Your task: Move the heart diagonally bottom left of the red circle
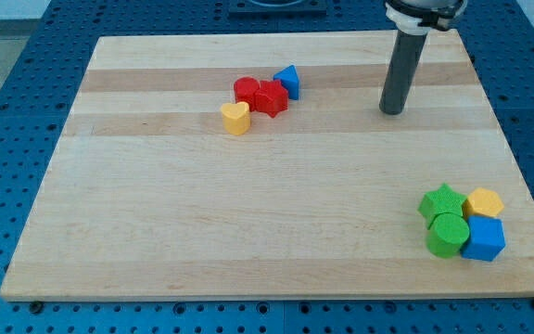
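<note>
A yellow heart (235,118) lies on the wooden board (156,213) left of centre near the view's top. Touching it up and to the right is a red circle (247,90), with a second red block (271,97) pressed against that, and a blue triangle (288,81) at the right end of the row. My tip (392,110) stands on the board well to the right of this cluster, apart from every block.
At the view's bottom right sits a tight group: a green star (442,201), a green circle (448,236), a yellow hexagon (483,202) and a blue cube (484,238). The board lies on a blue perforated table (7,139).
</note>
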You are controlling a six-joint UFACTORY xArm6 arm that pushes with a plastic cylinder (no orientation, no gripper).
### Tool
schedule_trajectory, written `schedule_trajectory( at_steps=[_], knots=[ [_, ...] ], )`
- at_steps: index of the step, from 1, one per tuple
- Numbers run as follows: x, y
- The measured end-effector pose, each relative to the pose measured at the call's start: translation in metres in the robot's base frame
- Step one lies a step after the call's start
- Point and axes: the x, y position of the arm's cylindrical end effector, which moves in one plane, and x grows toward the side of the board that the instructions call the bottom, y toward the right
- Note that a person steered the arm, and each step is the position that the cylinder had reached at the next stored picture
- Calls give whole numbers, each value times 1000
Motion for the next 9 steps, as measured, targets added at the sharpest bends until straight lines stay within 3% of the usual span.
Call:
schedule_trajectory(
  at_steps=[3, 5, 7, 9],
  knots=[
    [-10, -14],
    [-9, -94],
    [20, -149],
    [12, -205]
  ],
)
